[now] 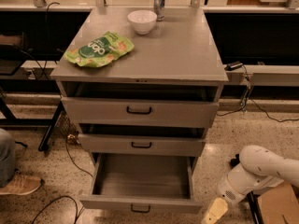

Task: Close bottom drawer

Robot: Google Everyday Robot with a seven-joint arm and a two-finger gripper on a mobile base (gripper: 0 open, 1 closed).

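The bottom drawer is the lowest of three grey cabinet drawers. It stands pulled far out, its inside bare, with a small black bar handle at the front bottom edge. The middle drawer and the top drawer above it stand slightly out. My white arm reaches in from the lower right. The gripper, cream-coloured, hangs low just right of the bottom drawer's front right corner, apart from it.
On the cabinet top lie a green snack bag, a white bowl and a metal can. A person's shoe is at the left. Cables run over the floor. A cardboard box stands at the lower right.
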